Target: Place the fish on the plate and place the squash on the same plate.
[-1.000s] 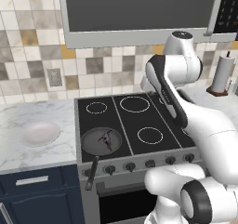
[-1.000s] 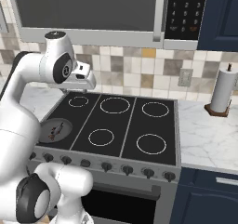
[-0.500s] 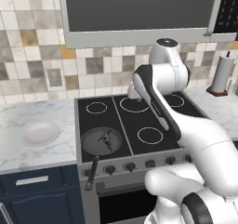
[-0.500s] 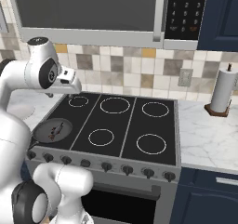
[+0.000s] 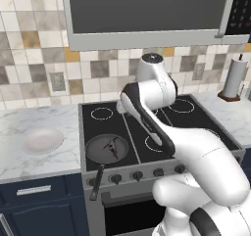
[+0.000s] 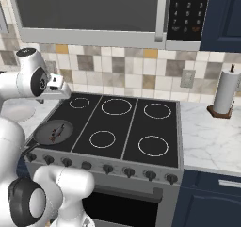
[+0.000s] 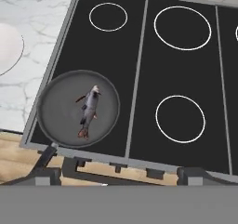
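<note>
Fish [image 7: 89, 108] is lying flat in the dark frying pan [image 7: 56, 121], roughly centred, head toward the back of the stove and tail toward the knobs; same fish in the left base view [image 5: 112, 146] and right base view [image 6: 57, 132]. Pan sits on the front-left burner of the black cooktop [image 7: 186, 65], handle hanging off the front edge over the knob row, so the fish is boxed in by a low rim and has to go up before it goes sideways. White plate [image 5: 42, 140] is on the marble tabletop [image 5: 29, 120] just left of the stove, near the stove's left edge and a little behind the pan; its edge shows at the left of the hand view [image 7: 8, 47] and behind the arm in the right base view [image 6: 19, 111]. Short hop from pan to plate, which looks like the point of the layout. Can't make out any squash in these frames. Pincer [image 7: 118, 176] is wide open with nothing in it, tips low in the hand view; the hand is up over the left side of the cooktop looking down on the pan, well clear of the fish. My read: pre-grasp, step one not started. The fish is slim and flat, so gripping across the body rather than along it looks like the safer bet; the rim limits the approach angle.
</note>
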Controlling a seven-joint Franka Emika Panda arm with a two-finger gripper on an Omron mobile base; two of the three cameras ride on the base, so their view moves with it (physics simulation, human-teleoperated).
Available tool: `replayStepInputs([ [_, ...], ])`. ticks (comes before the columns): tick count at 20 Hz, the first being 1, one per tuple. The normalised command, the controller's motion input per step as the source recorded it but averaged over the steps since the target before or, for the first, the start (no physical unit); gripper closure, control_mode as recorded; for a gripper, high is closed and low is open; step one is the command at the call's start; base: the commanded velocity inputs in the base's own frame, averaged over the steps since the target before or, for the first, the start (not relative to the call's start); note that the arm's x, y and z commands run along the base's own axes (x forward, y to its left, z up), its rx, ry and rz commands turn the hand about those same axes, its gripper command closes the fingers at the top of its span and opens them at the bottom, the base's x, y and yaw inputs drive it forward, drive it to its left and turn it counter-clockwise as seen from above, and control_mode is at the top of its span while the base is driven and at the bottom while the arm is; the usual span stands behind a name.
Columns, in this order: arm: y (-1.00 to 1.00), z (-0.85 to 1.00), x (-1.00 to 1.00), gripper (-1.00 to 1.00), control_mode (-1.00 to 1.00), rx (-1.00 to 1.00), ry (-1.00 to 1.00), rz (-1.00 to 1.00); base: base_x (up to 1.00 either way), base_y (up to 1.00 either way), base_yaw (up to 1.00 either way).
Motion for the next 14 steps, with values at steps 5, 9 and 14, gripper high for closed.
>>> replayStepInputs([
  [5, 0.41, -0.37, 0.3, -1.0, -1.0, -0.01, -0.05, 0.08, 0.0, 0.0, 0.0],
  [9, 0.3, -0.34, 0.33, -1.0, -1.0, 0.0, 0.0, 0.02, 0.0, 0.0, 0.0],
  [14, 0.16, -0.32, 0.17, -1.0, -1.0, 0.0, 0.0, 0.0, 0.0, 0.0, 0.0],
])
